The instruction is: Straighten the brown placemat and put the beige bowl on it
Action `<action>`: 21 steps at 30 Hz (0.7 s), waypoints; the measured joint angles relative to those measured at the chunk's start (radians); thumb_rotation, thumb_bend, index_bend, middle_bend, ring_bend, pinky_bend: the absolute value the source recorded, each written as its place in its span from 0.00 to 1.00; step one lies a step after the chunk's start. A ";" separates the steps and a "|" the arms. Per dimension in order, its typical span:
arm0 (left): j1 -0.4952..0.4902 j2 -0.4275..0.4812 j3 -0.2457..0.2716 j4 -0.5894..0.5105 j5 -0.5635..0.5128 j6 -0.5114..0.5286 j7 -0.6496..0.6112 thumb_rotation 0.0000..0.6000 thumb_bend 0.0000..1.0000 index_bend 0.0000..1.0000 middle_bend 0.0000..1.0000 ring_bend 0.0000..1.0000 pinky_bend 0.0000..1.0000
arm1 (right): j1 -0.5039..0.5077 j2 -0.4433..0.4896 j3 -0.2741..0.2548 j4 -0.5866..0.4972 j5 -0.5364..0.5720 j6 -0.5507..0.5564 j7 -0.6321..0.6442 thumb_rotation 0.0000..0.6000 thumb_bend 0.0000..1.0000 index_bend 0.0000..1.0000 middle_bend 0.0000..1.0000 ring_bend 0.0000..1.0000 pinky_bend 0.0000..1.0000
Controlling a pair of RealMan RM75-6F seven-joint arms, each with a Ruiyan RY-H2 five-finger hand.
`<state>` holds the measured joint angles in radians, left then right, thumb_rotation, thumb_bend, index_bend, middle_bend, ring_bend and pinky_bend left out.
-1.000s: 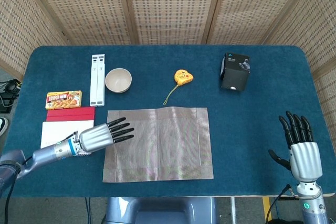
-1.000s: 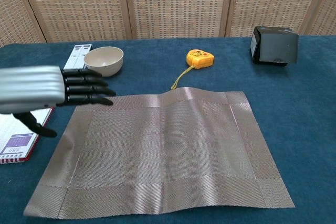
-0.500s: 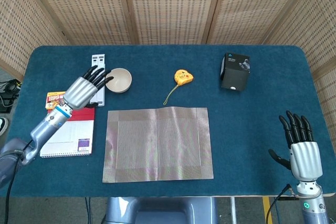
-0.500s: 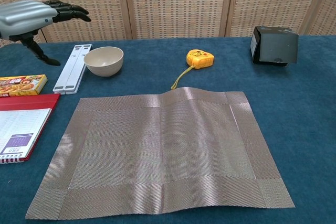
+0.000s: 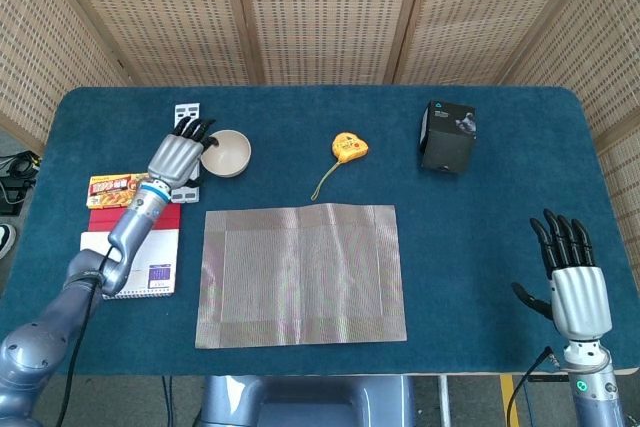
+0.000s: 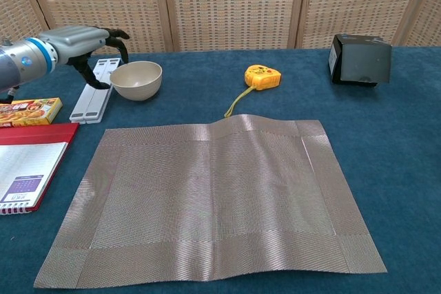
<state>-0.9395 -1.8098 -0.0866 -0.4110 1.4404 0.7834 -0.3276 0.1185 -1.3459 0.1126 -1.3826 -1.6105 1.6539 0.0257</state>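
Note:
The brown placemat [image 5: 301, 273] [image 6: 212, 199] lies flat and squared at the table's near middle, with a slight ripple along its far edge. Beyond its far left corner stands the beige bowl [image 5: 227, 153] [image 6: 137, 80], upright and empty. My left hand [image 5: 178, 158] [image 6: 77, 40] hovers just left of the bowl, fingers apart and curved down toward its rim, holding nothing. Whether it touches the rim cannot be told. At the near right table edge my right hand [image 5: 572, 280] points forward, about level, fingers spread and empty; the chest view does not show it.
A white strip [image 5: 186, 135] lies left of the bowl under my left hand. A snack box [image 5: 113, 190] and a red notebook [image 5: 128, 252] sit at the left. A yellow tape measure [image 5: 349, 147] and a black box [image 5: 447, 136] stand further back.
My left hand swung from the placemat's left edge up and back to the bowl, then came down beside its rim with fingers curving. Right hand, mat and bowl stayed put.

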 measured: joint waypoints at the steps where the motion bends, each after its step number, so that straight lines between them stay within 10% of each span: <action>1: -0.009 -0.015 -0.001 0.016 -0.001 -0.014 0.000 1.00 0.28 0.33 0.00 0.00 0.00 | 0.000 0.000 0.001 0.001 0.001 -0.001 0.001 1.00 0.00 0.00 0.00 0.00 0.00; 21: -0.069 -0.142 -0.020 0.163 -0.019 -0.112 -0.004 1.00 0.43 0.69 0.00 0.00 0.00 | 0.005 0.003 0.009 0.009 0.024 -0.017 0.022 1.00 0.00 0.00 0.00 0.00 0.00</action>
<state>-1.0085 -1.9515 -0.1062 -0.2476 1.4210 0.6714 -0.3312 0.1234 -1.3427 0.1216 -1.3738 -1.5862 1.6371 0.0476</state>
